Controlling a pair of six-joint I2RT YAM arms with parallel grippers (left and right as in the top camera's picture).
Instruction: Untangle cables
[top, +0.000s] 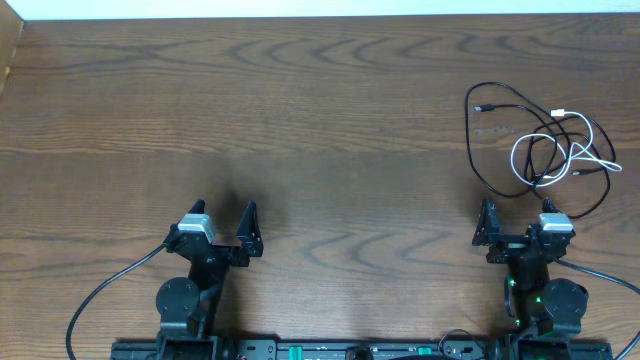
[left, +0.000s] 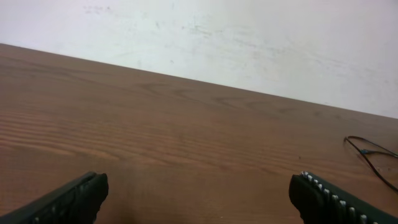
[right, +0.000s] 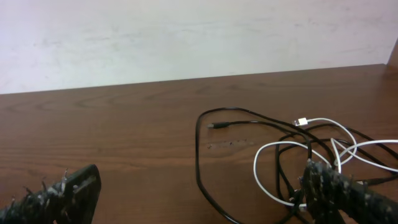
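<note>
Black and white cords make up the tangle. From overhead, the black cable (top: 469, 140) and white cable (top: 514, 158) lie in overlapping loops on the wooden table (top: 300, 120), at its right side just ahead of the right gripper (top: 517, 212). The left gripper (top: 224, 212) sits well apart from them, and both have their fingers spread wide with nothing between them. The left wrist view shows the left gripper (left: 199, 199) over bare wood, with only a thin stretch of the black cable (left: 373, 152) at the right edge and none of the white. The right wrist view gives what the overhead flattens: with the right gripper (right: 199, 199) spread in the foreground, the black cable (right: 198, 149) sweeps out in a big free loop to the left, ending in a small plug, while the white cable (right: 261, 155) crosses it several times near the right finger. Both look light, limp and thin, likely to slide and drag each other. A pinch on the open black loop, away from the crossings, seems the safest hold.
</note>
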